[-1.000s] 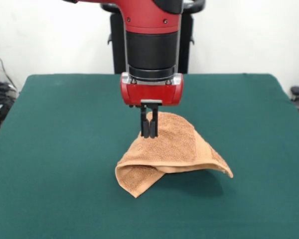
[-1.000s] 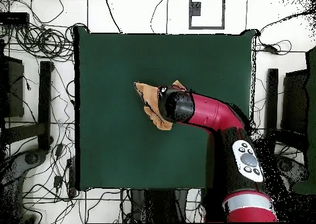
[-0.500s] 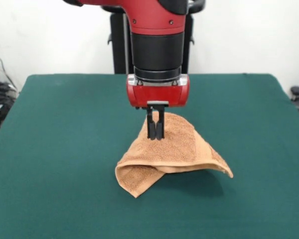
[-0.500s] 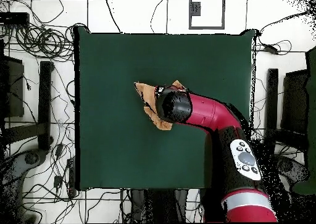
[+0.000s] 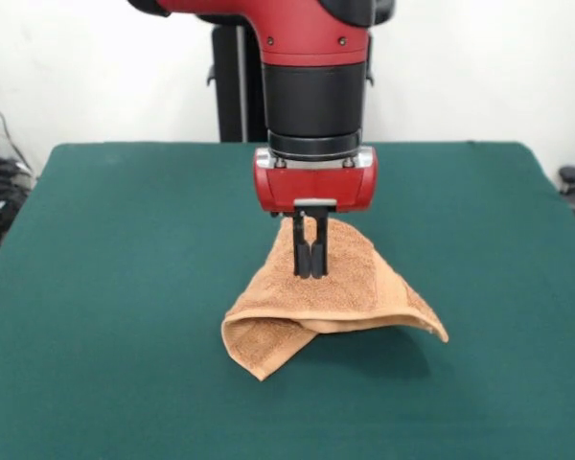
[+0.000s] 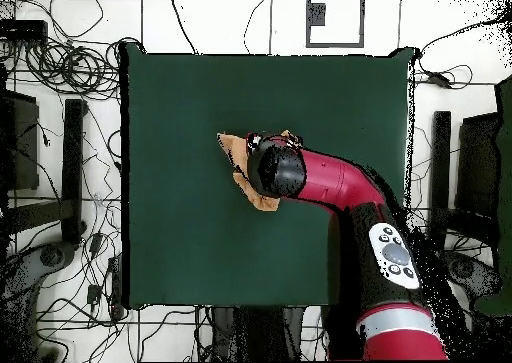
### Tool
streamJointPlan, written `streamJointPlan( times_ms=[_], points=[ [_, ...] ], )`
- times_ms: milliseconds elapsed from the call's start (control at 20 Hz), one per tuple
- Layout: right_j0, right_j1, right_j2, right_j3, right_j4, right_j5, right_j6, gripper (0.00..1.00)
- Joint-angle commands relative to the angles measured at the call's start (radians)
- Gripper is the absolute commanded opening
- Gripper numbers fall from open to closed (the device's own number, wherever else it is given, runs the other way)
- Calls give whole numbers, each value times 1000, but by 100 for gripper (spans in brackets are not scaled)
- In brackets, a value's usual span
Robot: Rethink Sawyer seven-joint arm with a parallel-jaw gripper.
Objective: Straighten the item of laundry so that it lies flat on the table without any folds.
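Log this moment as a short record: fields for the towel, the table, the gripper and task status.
towel: orange-tan towel, bunched and folded over itself, one corner lifted off the surface at the front view's right
table: green-topped table; the towel sits near its middle
gripper: gripper points straight down at the towel's raised top, fingers close together; whether they pinch the cloth cannot be told
arm: red and black arm reaches over the towel, hiding much of it from above
task status: towel not flat, folds remain

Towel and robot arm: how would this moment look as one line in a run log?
towel: folded, peaked, not flat | gripper: shut, at the peak | table: green top | step: unfolding not done
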Motion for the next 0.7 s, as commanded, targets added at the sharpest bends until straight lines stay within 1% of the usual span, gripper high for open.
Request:
streamJointPlan(
  times_ms=[50,100,400,700],
  points=[
    [18,67,95,72,-53,-38,78,0],
    [18,66,95,74,-57,-51,80,100],
    [35,64,73,71,-63,-63,90,100],
    [31,65,78,73,-60,-65,86,100]
  ],
)
